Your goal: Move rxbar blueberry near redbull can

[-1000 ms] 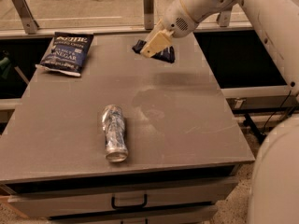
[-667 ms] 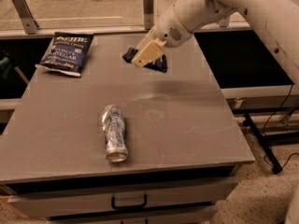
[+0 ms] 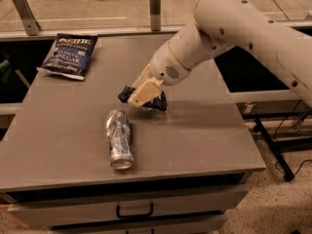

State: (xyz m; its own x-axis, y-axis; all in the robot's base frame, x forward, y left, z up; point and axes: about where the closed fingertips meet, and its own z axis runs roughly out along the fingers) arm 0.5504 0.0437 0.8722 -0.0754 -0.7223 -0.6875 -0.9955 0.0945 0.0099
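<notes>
The redbull can point(image 3: 118, 138) lies on its side on the grey table point(image 3: 195, 140), near the front, its shiny end facing the front edge. My gripper point(image 3: 143, 93) is shut on the rxbar blueberry point(image 3: 154, 102), a dark navy wrapper whose ends stick out on both sides of the cream fingers. The bar hangs just above the table, right behind and slightly right of the can's far end, very close to it. My white arm reaches in from the upper right.
A blue chip bag point(image 3: 69, 54) lies flat at the table's far left corner. A drawer with a dark handle point(image 3: 134, 211) sits under the front edge. A railing with metal posts point(image 3: 155, 1) runs behind the table.
My gripper has carried the bar from the table's far right edge forward and left, lowering it to a spot just behind the can. The can and chip bag have not moved.
</notes>
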